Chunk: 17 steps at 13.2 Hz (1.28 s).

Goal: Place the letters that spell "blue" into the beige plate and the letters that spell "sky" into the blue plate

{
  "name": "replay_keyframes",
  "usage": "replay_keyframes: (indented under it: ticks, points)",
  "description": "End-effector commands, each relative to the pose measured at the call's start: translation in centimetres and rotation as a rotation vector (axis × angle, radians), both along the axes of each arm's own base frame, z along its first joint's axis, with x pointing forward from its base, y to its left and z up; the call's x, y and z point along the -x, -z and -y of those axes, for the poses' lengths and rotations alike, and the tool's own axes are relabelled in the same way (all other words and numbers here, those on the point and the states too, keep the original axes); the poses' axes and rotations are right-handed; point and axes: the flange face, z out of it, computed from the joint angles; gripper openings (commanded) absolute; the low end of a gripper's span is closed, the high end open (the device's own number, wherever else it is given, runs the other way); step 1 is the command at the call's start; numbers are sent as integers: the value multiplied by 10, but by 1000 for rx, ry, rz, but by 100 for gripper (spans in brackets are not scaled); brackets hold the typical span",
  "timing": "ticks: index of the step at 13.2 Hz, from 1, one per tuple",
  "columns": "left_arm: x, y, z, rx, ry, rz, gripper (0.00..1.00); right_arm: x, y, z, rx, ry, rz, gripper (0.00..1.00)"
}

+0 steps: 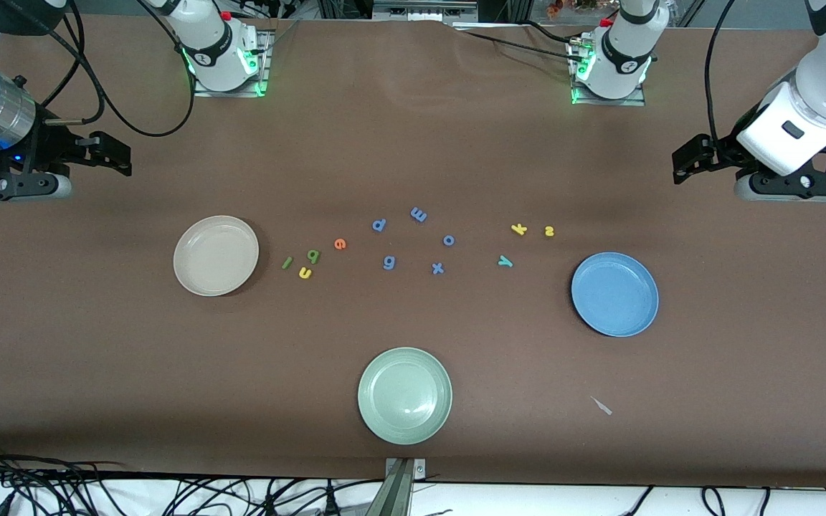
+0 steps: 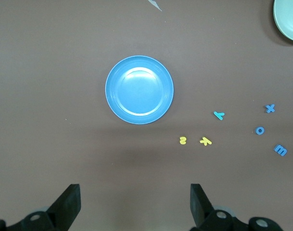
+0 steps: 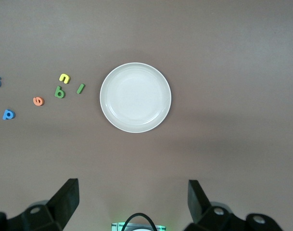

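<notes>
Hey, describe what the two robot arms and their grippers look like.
Both arms are glossy white with black joint rings, on square base plates lit green. Loose black cables trail along them. The left gripper and right gripper are black with two flat wedge-shaped black fingers on grey mounts. The right arm's wrist has a silver metal band.

A brown matte table [image 1: 413,143] is carrying three round shallow plates and a scatter of tiny foam letters. The cream-beige plate [image 1: 216,256] is lying at nine o'clock, the medium-blue plate [image 1: 614,294] at three o'clock, the pale green plate [image 1: 404,395] at six o'clock. Beside the beige plate are lying the green bar l [image 1: 287,263], green b [image 1: 312,255], yellow u [image 1: 305,272] and orange e [image 1: 340,244]. Periwinkle-blue letters [image 1: 419,214] are sitting mid-table. Near the blue plate are resting the teal y [image 1: 505,261], yellow k [image 1: 519,229] and yellow s [image 1: 548,231]. A small pale scrap [image 1: 601,405] is lying at five o'clock.
</notes>
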Motion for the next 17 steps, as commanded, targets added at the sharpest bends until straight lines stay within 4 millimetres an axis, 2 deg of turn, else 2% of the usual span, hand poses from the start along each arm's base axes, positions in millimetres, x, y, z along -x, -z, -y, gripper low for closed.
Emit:
replay_keyframes:
  ticks: [1,3,6,7,8,11,13,17]
  points:
    - [-2,-6,1,-22,17,-2,100,3,0,-6,-2,-5,19,100]
    - [-2,-6,1,-22,17,-2,100,5,10,-14,-1,-20,16,100]
    - [-2,-6,1,-22,17,-2,100,1,37,-24,-69,2,19,100]
    - [-2,-6,1,-22,17,-2,100,0,50,-34,-74,12,35,100]
    - [-2,-6,1,-22,17,-2,100,1,59,-57,-77,19,62,100]
    - [-2,-6,1,-22,17,-2,100,12,111,-101,-76,75,113,99]
    - [-2,-6,1,-22,17,-2,100,12,149,-118,-96,89,152,99]
    - [-2,-6,1,-22,17,-2,100,-13,217,-144,-95,138,177,99]
